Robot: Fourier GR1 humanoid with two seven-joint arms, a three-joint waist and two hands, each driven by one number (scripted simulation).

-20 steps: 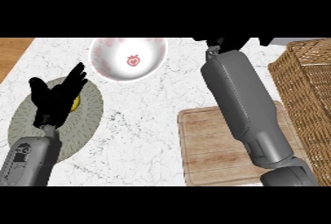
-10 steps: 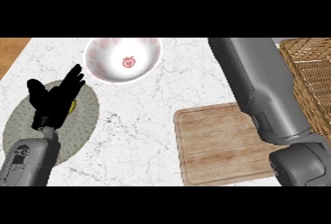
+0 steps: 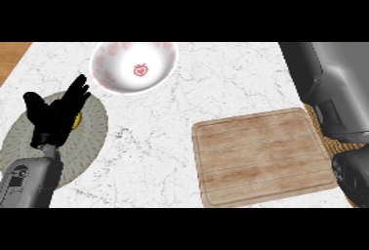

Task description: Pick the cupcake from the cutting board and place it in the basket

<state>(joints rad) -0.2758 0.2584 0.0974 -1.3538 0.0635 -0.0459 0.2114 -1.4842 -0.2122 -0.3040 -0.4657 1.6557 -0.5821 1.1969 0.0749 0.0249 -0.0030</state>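
The wooden cutting board (image 3: 263,156) lies at the lower right of the counter with nothing on it. No cupcake shows in the head view. My right forearm (image 3: 335,93) runs up the right edge and covers most of the wicker basket (image 3: 333,144), of which only a sliver peeks out beside the board. The right hand is beyond the picture's top edge. My left hand (image 3: 56,116) rests open with fingers up over a grey-green plate (image 3: 86,141) at the left.
A white bowl (image 3: 134,66) with pink spots and a strawberry mark stands at the back, left of centre. Something yellow (image 3: 75,120) lies on the grey-green plate, mostly hidden by the left hand. A strip of wooden surface (image 3: 10,56) shows at the far left.
My right arm has swung further right over the basket, and its hand has left the view. The cutting board now shows in full. The left hand has not moved.
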